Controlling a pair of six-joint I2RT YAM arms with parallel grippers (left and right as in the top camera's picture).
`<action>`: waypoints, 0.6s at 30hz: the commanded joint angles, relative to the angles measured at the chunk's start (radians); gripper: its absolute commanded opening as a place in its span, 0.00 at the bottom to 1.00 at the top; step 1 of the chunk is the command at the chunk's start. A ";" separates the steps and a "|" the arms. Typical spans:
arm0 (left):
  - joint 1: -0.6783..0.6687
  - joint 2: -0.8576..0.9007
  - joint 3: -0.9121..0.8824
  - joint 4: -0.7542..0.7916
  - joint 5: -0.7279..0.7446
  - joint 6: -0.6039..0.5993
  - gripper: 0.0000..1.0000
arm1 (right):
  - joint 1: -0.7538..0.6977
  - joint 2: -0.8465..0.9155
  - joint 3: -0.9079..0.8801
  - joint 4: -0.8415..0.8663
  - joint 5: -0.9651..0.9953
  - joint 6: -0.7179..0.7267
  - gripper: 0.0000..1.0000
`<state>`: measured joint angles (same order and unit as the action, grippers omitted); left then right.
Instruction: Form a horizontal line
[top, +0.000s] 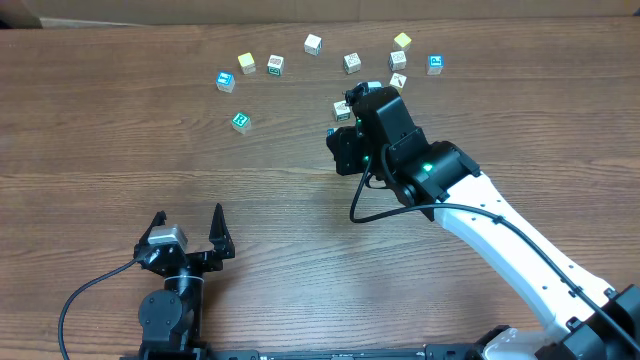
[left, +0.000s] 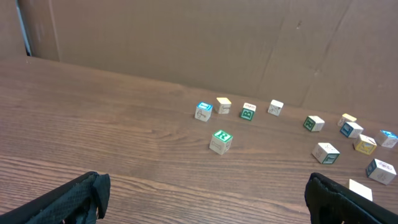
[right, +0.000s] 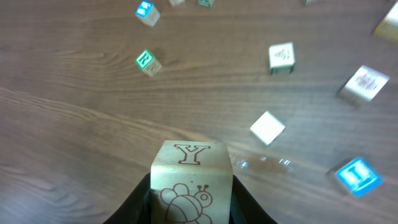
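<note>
Two grippers: left gripper (top: 190, 213) raised at the near-left of the wooden table (top: 100, 160), jaws spread wide with nothing between them; right gripper (right: 191, 208) over the far-right cubes, jaws clamped on a pale Y cube (right: 191, 174) with a bee drawing under its letter. Horizontal line: not yet formed. Green R cube (top: 240, 121) sits alone at left, the other small letter cubes (top: 313, 43) scattered in a loose arc along the far side.
</note>
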<state>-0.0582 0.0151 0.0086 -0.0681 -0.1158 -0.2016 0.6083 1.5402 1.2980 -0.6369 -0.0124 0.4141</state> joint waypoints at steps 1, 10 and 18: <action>0.006 -0.010 -0.004 0.000 0.008 0.023 1.00 | 0.042 0.044 0.010 0.009 -0.003 0.128 0.23; 0.006 -0.010 -0.004 0.000 0.008 0.023 1.00 | 0.190 0.230 0.010 0.038 0.117 0.219 0.26; 0.006 -0.010 -0.004 0.000 0.008 0.022 1.00 | 0.293 0.328 0.010 0.113 0.245 0.271 0.26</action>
<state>-0.0582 0.0151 0.0086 -0.0681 -0.1158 -0.2016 0.8734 1.8599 1.2976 -0.5480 0.1509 0.6590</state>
